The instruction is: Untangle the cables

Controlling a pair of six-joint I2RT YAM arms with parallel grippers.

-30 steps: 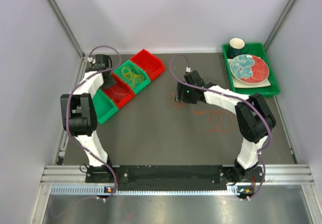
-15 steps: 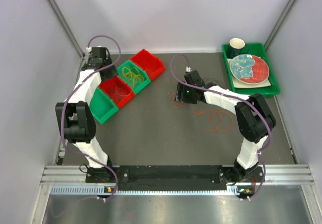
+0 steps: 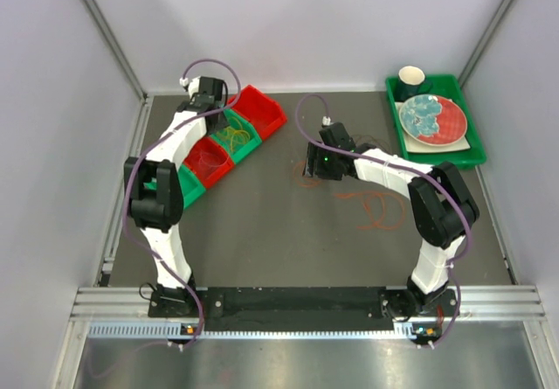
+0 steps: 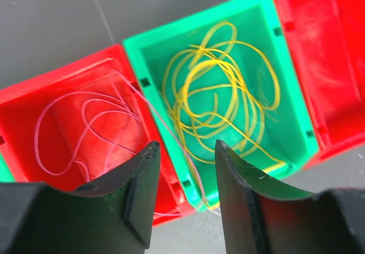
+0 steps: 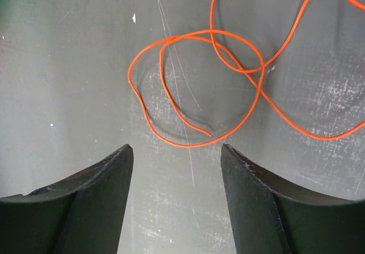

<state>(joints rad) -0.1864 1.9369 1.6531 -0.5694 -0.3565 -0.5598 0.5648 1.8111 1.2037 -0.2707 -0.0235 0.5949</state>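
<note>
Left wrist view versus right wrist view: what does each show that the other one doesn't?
Only the left wrist view shows the bins: a red bin with a pink cable curled inside, a green bin with a yellow cable, and a second red bin at the right edge. Only the right wrist view shows an orange cable lying in loops on the bare table. Both show black fingers at the bottom, of the left claw and the right claw, each open, and both show some grey table.
</note>
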